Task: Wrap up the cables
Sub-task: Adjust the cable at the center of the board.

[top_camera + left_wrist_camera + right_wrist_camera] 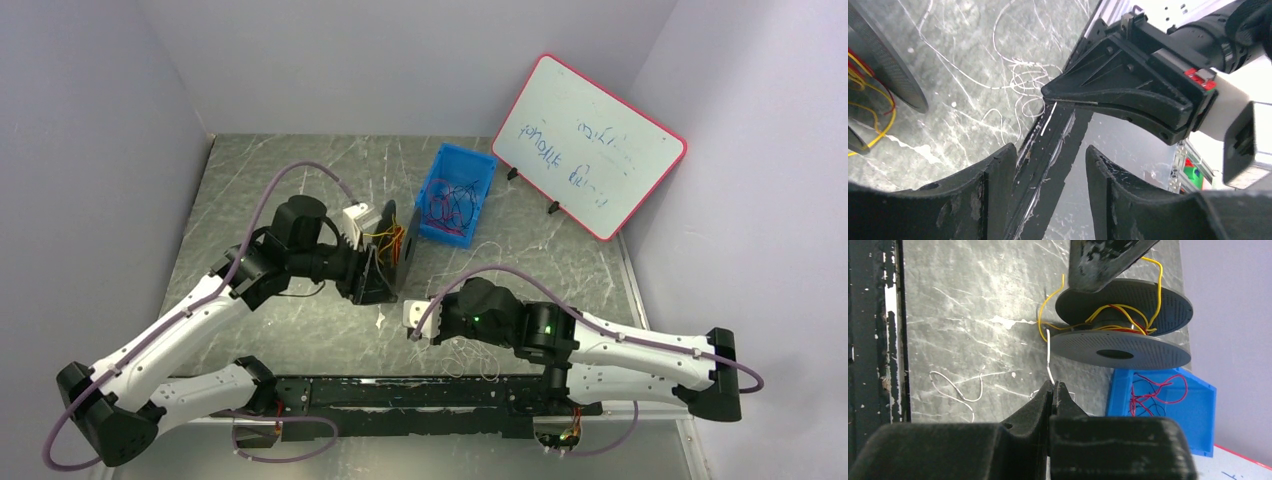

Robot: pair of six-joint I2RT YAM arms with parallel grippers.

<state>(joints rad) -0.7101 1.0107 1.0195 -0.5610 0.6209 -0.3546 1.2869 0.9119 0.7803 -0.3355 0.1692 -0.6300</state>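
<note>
— Top view. Findings?
— The left pincer (380, 275) stands just beside the spool (410, 248), which carries yellow and red cables (397, 240). The right pincer (410, 322) is near it, on the side toward the bases. Loose strands (465, 355), white, lie on the table (260, 200) under the right arm. The blue bin (465, 153) beyond the spool holds more red and black cables. A whiteboard (590, 145) leans at the far right.

— Left wrist view?
— The left pincer (1050, 150) has its fingers (993, 185) spread, with nothing held between them. The right pincer (1044, 92) is straight ahead, tips pressed together, and a white cable (1048, 120) hangs from them. The loose strands (1023, 85) lie on the table just past that tip. The spool (893, 70) shows at the left edge, apart from both pincers.

— Right wrist view?
— The right pincer (1054, 387) is pinching the white cable (1048, 355), which sticks out from its tips in a short free end. The spool (1123, 347) lies just ahead, with yellow loops bulging out between its flanges. The bin (1193, 410) sits to the right, red cables inside. Loose strands (955, 387) lie on the table left of the pincer, well apart from it.
</note>
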